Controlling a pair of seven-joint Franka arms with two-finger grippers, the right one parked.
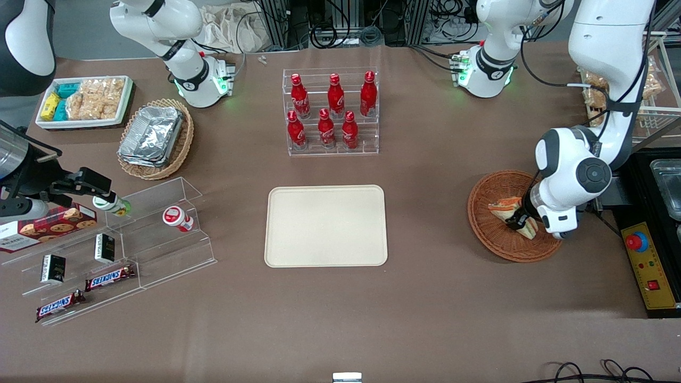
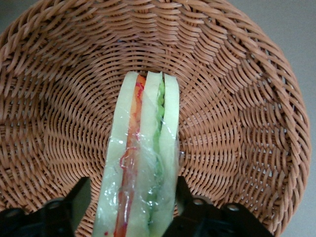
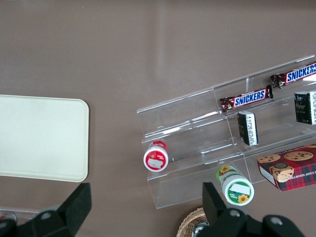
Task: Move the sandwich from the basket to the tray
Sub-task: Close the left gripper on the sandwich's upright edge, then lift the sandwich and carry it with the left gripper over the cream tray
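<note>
Robot lab, aluminium framing [image 1: 276,21], cables [image 1: 340,32], emergency-stop box [image 1: 646,266], mock snack displays [image 1: 106,250]

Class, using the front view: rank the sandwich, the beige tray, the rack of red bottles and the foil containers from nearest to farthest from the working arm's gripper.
Gripper is down in the basket, fingers open.
1. Sandwich, between its fingers.
2. Beige tray, mid-table.
3. Rack of red bottles, farther from the camera than the tray.
4. Foil containers, toward the parked arm's end.

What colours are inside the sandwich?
Orange, red and green between white bread, clearest in the left wrist view: the sandwich lies in the basket, between the gripper's fingers.
</note>
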